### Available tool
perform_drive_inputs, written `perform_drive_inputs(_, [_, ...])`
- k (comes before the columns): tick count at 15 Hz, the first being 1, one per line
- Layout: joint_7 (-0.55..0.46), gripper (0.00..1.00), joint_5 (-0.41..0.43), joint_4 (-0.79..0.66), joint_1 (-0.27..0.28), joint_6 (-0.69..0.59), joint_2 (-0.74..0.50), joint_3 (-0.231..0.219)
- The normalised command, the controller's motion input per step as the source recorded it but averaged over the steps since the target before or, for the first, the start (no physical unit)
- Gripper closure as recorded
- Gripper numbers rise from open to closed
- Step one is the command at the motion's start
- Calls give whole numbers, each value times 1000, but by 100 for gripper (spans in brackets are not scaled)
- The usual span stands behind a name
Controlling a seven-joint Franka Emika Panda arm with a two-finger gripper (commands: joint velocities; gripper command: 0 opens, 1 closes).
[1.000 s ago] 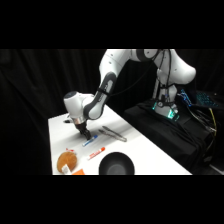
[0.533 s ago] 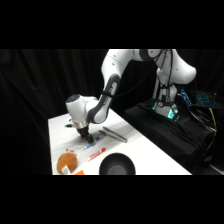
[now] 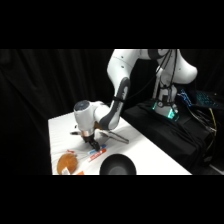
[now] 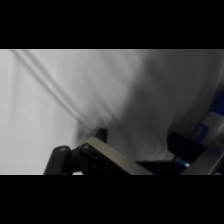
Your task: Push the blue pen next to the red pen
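Blue pen [image 3: 95, 152]: just below the gripper's tip in the side view, lying flat on the table, blue end toward the gripper; touching the fingers or only very near, cannot tell. In the wrist view, only a blurred blue-and-white patch [image 4: 209, 131] at the right edge, cut off by the frame (probably this pen, not certain).

Red pen [image 3: 98, 155]: right beside the blue pen, on the side away from the gripper, orange-red cap showing; the two barrels run together, so where one ends and the other begins is hard to make out.

Gripper [image 3: 90, 145]: low over the table, tip at the pens; opening of the fingers not visible in either view, nothing seen held. In the wrist view, only dark linkage and a pale bar [image 4: 112, 157] rising from the bottom edge.

Tongs [image 3: 116, 137]: grey metal, beyond the gripper, partly hidden behind the arm.

Round orange-brown object [image 3: 68, 163]: to the near left of the gripper, at the table's front, just above the lower band.

Black bowl [image 3: 117, 165]: in front of the gripper and to its right, lower part cut off.

Table [image 3: 150, 155]: white; its far left corner lies behind the gripper.
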Motion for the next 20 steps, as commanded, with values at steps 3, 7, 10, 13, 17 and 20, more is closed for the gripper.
perform_drive_inputs(3, [406,0,-179,-386,365,229,-143,-143])
perform_drive_inputs(7, [398,0,-158,-372,308,126,-212,-158])
perform_drive_inputs(10, [388,0,-114,-515,229,-3,-504,-142])
perform_drive_inputs(13, [414,0,-215,-634,257,-86,-749,-199])
perform_drive_inputs(17, [378,0,-267,-587,161,-255,-852,-93])
perform_drive_inputs(20, [252,0,-172,-385,-64,-320,-723,133])
